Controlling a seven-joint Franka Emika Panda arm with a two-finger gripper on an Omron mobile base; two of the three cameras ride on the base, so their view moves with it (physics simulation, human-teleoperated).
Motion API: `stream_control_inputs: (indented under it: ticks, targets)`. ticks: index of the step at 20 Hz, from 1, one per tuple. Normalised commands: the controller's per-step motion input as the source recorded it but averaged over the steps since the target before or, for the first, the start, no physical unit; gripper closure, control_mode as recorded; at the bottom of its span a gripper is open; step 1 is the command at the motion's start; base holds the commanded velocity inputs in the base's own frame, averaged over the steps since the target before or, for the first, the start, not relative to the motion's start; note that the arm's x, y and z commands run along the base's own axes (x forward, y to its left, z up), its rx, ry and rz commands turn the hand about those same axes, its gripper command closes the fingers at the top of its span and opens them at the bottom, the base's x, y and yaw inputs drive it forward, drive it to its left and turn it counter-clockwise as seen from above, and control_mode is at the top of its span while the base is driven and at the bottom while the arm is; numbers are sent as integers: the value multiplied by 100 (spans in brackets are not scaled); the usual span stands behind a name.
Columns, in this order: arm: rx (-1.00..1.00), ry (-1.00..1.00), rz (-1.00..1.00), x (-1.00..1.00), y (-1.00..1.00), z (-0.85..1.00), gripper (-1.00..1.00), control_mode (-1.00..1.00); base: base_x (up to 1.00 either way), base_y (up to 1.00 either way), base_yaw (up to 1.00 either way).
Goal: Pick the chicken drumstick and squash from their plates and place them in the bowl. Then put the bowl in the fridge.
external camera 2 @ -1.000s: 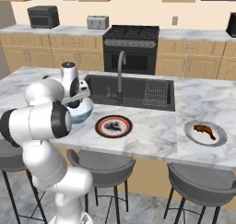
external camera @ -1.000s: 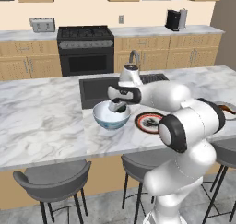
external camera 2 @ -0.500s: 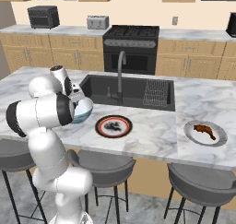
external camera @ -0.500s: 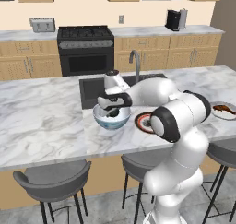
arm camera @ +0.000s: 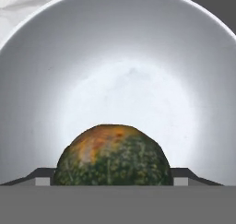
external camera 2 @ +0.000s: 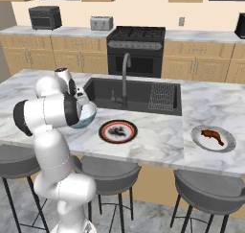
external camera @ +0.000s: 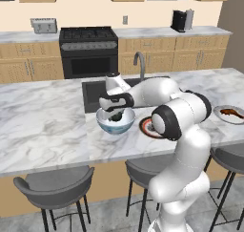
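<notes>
The pincer (external camera: 116, 112) hangs just over the bowl (external camera: 115, 122), and its jaws stand wide on either side of the squash (arm camera: 113, 155); in the hand view one dark tip shows at each flank of that green and orange lump, at 8 and 4 o'clock of the picture, but whether they press it or merely flank it cannot be told. The squash sits inside the bowl's white hollow, at 6 o'clock of the hand view.

The surface is a white marble island (external camera: 43, 126) with grey veins, a dark sink (external camera 2: 129, 94) sunk in its far side and a curved tap (external camera 2: 125, 69) above it. Behind, wooden cabinets (external camera: 28, 66) run along the wall, with a black stove (external camera: 88, 52) in the middle, a toaster (external camera: 44, 25) at 10 o'clock of the left base view and a coffee machine (external camera: 180, 20) at 1 o'clock. Three grey stools (external camera 2: 105, 174) stand under the island's near edge.

The arm (external camera: 181, 121) rises from the floor, bends at a dark elbow beside the island's edge and reaches level across to the bowl, the hand turned downward.

One bowl, one squash, one chicken drumstick (external camera 2: 212, 135) and two plates: the orange-rimmed plate (external camera 2: 118, 131) lies just beside the bowl at its 3 o'clock in the right base view, and the grey plate (external camera 2: 213, 139) with the drumstick on it lies well apart, further to 3 o'clock.
</notes>
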Motion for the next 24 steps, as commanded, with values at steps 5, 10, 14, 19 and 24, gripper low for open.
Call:
stream_control_inputs:
  ticks: [5, 10, 14, 19, 24]
  targets:
    - [0, 5, -4, 8, 0, -18, 100, -100, 0, 0, 0]
    - [0, 0, -3, 7, 0, -13, 100, -100, 0, 0, 0]
    - [0, 0, -1, 0, 0, -10, -100, -100, 0, 0, 0]
    - [0, 1, 0, 0, 0, -2, -100, -100, 0, 0, 0]
    - [0, 4, -1, 0, 0, 0, -100, -100, 0, 0, 0]
